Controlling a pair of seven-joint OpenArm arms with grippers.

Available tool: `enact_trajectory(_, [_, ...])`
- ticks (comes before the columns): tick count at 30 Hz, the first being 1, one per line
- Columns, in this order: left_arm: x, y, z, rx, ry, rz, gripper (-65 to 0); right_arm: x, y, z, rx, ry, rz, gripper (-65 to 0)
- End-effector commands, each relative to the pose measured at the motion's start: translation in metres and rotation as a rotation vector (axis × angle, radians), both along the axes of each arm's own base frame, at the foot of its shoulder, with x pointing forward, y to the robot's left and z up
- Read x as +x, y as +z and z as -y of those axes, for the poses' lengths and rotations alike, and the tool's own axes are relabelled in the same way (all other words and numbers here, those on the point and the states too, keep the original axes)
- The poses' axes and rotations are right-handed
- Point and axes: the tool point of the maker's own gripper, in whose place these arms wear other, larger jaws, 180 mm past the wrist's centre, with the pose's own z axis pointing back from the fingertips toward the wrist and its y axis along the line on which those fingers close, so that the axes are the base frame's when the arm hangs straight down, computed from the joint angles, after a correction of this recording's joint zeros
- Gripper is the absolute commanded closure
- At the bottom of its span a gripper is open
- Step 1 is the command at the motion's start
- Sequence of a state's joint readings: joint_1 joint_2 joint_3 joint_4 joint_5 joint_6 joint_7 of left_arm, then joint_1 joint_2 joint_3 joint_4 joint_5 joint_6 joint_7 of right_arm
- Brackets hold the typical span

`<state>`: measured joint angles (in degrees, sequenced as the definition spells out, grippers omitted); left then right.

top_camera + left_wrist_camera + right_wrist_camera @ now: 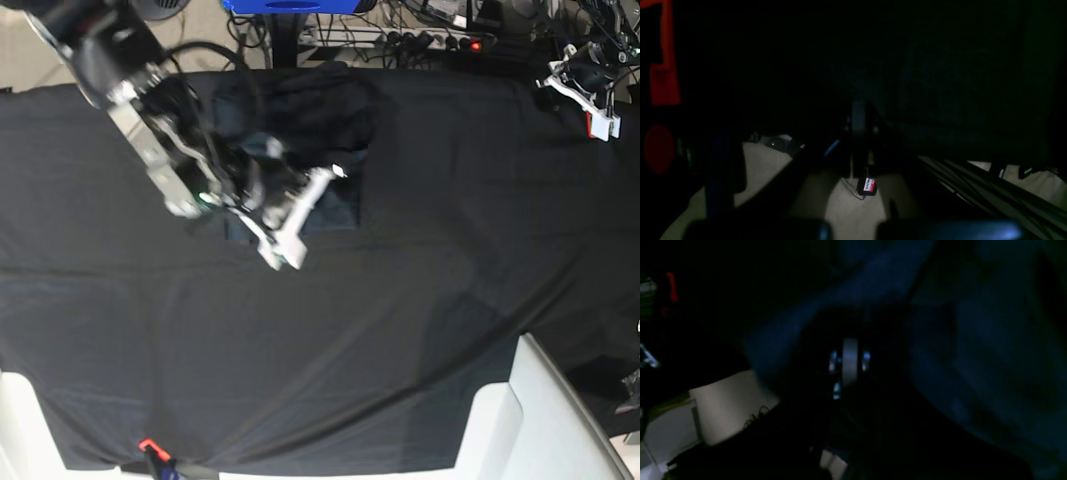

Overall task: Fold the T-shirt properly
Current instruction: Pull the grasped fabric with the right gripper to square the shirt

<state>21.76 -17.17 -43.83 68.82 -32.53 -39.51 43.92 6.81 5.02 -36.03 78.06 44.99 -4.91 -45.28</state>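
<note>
The T-shirt (315, 120) lies bunched at the back of the table, dark slate-grey on the black cloth (420, 300). In the right wrist view it shows as blurred bluish folds (973, 340). My right gripper (300, 215) hangs over the shirt's near edge. Its fingers (850, 356) are pressed together, and the dim view hides whether cloth is pinched between them. My left gripper (590, 100) is far off at the back right corner, away from the shirt. It is shut (859, 110) with nothing seen in it, and pale floor lies beyond it.
Cables and a power strip (440, 35) run along the back edge beside a blue base (290, 5). A white block (540, 410) stands at the front right corner. A small orange item (148, 445) sits at the front left edge.
</note>
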Motion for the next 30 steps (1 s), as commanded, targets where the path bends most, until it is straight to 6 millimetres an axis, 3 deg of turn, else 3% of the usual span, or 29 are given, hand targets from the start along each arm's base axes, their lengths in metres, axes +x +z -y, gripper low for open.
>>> enact_trajectory(1, [0.007, 0.01, -0.008, 0.021, -0.007, 0.036, 0.0, 0.009, 0.012, -0.012, 0.033, 0.013, 0.028, -0.9])
enact_trajectory(5, [0.008, 0.01, -0.007, 0.019, -0.011, 0.036, 0.0, 0.013, 0.012, -0.026, 0.041, 0.024, 0.018, -1.1])
enact_trajectory(9, [0.009, 0.01, -0.006, 0.017, -0.012, 0.039, 0.0, 0.014, 0.003, -0.027, 0.025, 0.02, -0.01, -1.1])
enact_trajectory(12, [0.01, 0.01, -0.006, 0.017, -0.012, 0.04, 0.0, 0.016, 0.018, -0.028, 0.045, 0.033, 0.029, -0.9])
enact_trajectory(16, [0.012, 0.012, -0.006, 0.021, -0.015, 0.046, 0.0, -0.009, 0.032, -0.001, 0.028, 0.042, 0.04, -0.9])
enact_trajectory(23, [0.014, 0.012, -0.006, 0.02, -0.016, 0.051, 0.0, -0.07, 0.0, 0.047, -0.026, -0.036, -0.042, -0.9])
enact_trajectory(30, [0.012, 0.01, -0.006, 0.017, -0.012, 0.045, 0.0, -0.093, -0.026, 0.079, -0.072, -0.12, -0.054, -0.9])
